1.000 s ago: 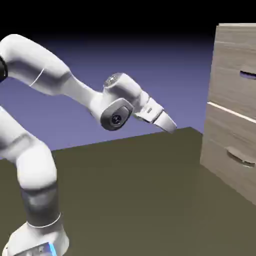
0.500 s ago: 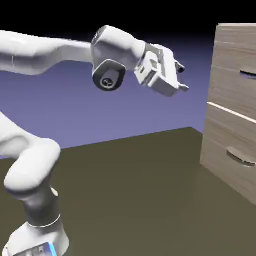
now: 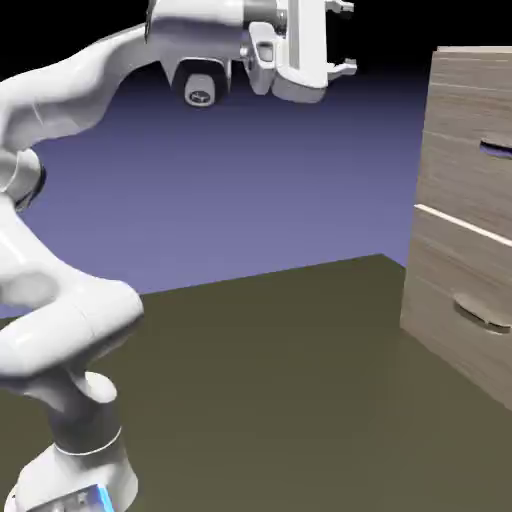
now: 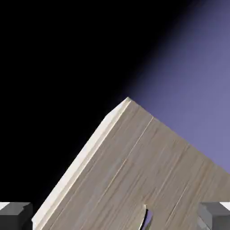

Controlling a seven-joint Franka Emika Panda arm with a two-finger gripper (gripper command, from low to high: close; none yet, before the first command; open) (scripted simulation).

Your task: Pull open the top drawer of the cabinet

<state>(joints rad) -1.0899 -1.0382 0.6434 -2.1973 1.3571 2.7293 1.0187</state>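
The cabinet (image 3: 462, 230) stands at the exterior view's right, tall and of pale wood grain. Its top drawer (image 3: 462, 130) looks flush with the cabinet front and carries a thin silvery-blue handle (image 3: 497, 150). My gripper (image 3: 347, 38) hangs high at the picture's top, well left of the cabinet and above the handle's height, open with nothing between its fingers. In the hand view the cabinet (image 4: 103, 179) appears rolled on a slant, with the top drawer (image 4: 179, 179) and its handle (image 4: 144, 219) at the bottom edge. The grey fingertips (image 4: 15, 215) sit far apart in the two bottom corners.
Below the light seam (image 3: 460, 225) is a lower drawer with a curved grey arc handle (image 3: 482, 315). The brown table (image 3: 260, 390) stretches from the robot's base (image 3: 75, 480) to the cabinet's foot.
The arm has swung up from mid-height to the top of the picture, the hand has turned toward the cabinet, and the jaws have stayed open.
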